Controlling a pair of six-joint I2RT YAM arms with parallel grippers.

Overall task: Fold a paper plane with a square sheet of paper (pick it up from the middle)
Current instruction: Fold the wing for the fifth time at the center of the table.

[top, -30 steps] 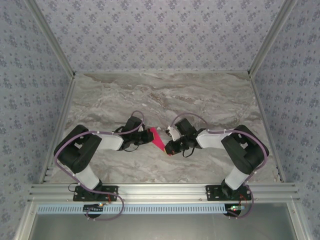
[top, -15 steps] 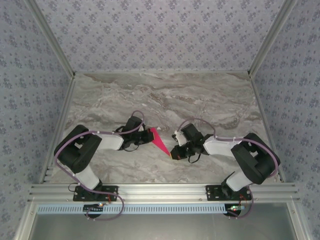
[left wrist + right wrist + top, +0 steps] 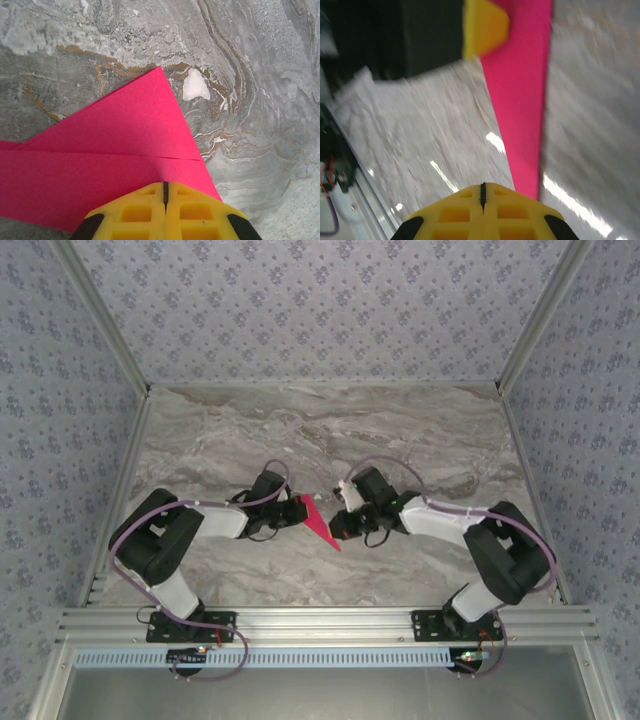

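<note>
**Magenta paper part-folded, two closed claws at its edges**

Magenta and thin, the sheet of paper (image 3: 320, 524) lies as a narrow pointed wedge a little toward 6 o'clock of the middle of the tabletop (image 3: 400, 430). Its sharp tip aims at roughly 5 o'clock. The left wrist view shows overlapping layers with a straight fold line across them. By my reading the folding is well begun, but the plane is not finished.

The left claw (image 3: 297, 512) comes in from 9 o'clock of the paper. Its yellow fingers are pressed together with the seam tight. As far as I can tell, they sit on top of the paper's near edge rather than pinching it. The right claw (image 3: 340, 527) stands at 3 o'clock of the paper, its fingers also pressed together with nothing between them. Its tip is over the long edge near the point. That wrist view is blurred, so I cannot tell whether it touches the paper.

The paper is light and the marble-patterned surface looks glossy. A closed claw dragged along a crease could push the whole wedge sideways instead of flattening it. If the left claw lets up, the layers may spring open and lose the fold. The two claws work close together over a narrow piece, so they could knock each other or crumple the tip.

Count: one sheet of paper, two claws on two arms, one tabletop.
</note>
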